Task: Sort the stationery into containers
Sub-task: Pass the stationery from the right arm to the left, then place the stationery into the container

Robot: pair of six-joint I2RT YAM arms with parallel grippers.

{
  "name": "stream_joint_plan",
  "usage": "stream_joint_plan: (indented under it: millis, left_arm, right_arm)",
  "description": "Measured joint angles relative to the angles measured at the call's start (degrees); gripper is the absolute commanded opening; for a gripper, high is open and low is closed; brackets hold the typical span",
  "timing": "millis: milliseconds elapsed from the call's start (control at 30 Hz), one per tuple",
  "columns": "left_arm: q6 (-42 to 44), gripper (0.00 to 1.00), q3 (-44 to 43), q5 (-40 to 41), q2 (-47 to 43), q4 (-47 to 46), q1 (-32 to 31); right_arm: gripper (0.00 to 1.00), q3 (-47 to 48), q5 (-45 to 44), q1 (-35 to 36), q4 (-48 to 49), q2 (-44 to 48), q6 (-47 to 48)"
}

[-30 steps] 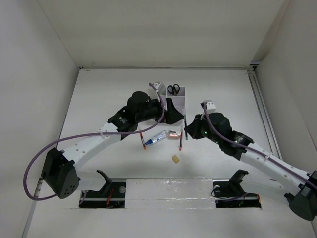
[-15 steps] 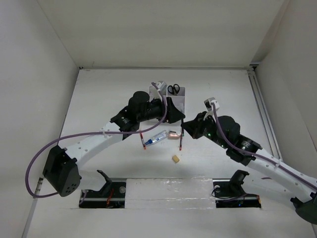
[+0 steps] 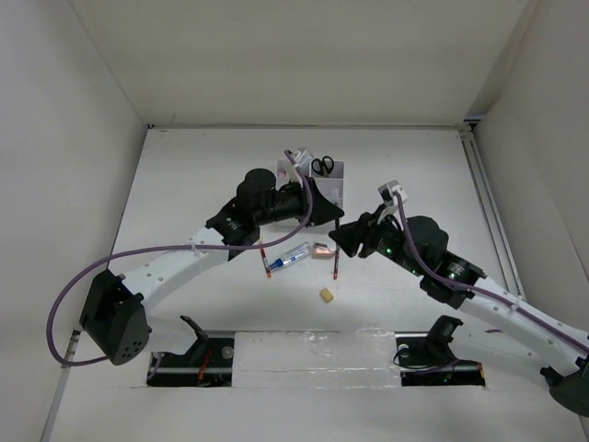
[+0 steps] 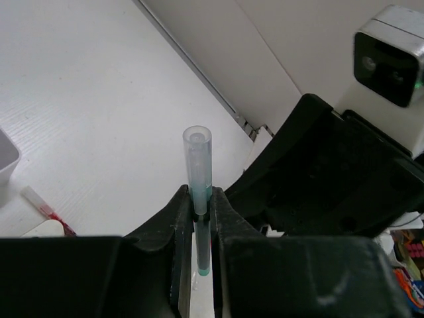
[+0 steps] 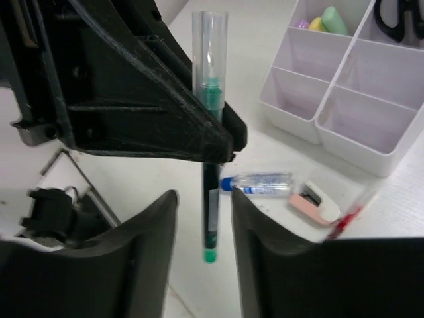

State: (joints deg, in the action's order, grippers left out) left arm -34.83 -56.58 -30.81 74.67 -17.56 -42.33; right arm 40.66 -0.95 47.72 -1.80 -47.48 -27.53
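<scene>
While the left claw (image 4: pixel 197 204) is clamped shut on its barrel, the green pen (image 5: pixel 211 199) with a clear cap sits between the spread fingers of the right claw (image 5: pixel 205 244) (neither finger touching it). Near it on the surface (image 3: pixel 202 184) lie a blue-white tube (image 5: pixel 262 182) and the white organizer (image 5: pixel 344 112), holding scissors (image 3: pixel 322 166) and highlighters (image 5: pixel 331 20).

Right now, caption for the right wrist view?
Left gripper pinches a dark pen within the open right gripper; white organizer beyond.
</scene>
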Motion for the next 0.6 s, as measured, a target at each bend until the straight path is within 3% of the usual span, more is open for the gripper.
stream_joint_plan:
  millis: [100, 300, 600]
  left_arm:
    - [1.81, 0.00, 0.11, 2.29, 0.07, -0.68, -0.02]
    - [8.72, 0.00, 1.95, 8.28, 1.14, -5.31, 0.04]
    - [20.04, 0.00, -1.33, 17.44, 13.57, -11.15, 0.04]
  right_arm:
    - [0.58, -0.35, -0.04, 0.39, 0.59, 0.68, 0.50]
    - [0.59, -2.64, -2.12, 0.42, -1.33, 6.05, 0.52]
    - [0.61, -4.11, -5.16, 0.42, -11.56, 20.13, 0.09]
